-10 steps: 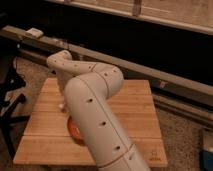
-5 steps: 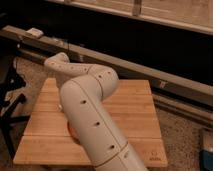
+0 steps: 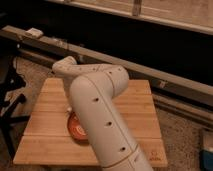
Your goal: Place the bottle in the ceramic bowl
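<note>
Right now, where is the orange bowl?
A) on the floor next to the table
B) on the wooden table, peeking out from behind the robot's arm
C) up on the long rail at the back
B: the ceramic bowl sits on the wooden table, partly covered by the robot's arm; the gripper is hidden somewhere behind that arm.

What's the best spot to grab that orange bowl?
Probably its rim, from above, on the exposed side. The bowl sits flat and shallow on the table, so pinching across the rim should hold it. The arm covers the rest of the bowl and hides the gripper too.
</note>
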Controlling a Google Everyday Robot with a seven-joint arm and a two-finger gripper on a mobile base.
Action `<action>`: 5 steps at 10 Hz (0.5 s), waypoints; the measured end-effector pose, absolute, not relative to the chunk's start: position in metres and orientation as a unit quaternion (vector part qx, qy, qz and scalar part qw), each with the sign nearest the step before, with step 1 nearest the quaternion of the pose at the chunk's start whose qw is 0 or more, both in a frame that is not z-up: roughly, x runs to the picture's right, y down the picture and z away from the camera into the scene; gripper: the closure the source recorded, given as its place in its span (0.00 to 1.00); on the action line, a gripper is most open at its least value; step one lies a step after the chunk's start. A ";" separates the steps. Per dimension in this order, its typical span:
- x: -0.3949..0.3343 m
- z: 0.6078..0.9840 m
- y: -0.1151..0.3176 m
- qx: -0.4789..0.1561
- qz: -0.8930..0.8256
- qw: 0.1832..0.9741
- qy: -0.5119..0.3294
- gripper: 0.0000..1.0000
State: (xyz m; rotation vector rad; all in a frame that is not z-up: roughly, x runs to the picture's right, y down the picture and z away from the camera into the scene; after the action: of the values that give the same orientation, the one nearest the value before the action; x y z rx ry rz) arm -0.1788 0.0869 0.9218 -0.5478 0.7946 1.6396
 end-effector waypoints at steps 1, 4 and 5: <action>-0.176 0.923 0.090 -0.235 0.706 0.576 0.340 0.35; -0.167 0.927 0.096 -0.239 0.723 0.560 0.326 0.45; -0.171 0.928 0.094 -0.242 0.727 0.559 0.316 0.53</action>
State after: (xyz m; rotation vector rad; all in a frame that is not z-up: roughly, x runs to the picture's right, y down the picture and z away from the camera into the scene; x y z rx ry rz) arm -0.1708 0.0943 0.9278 -0.5701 0.7460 1.7151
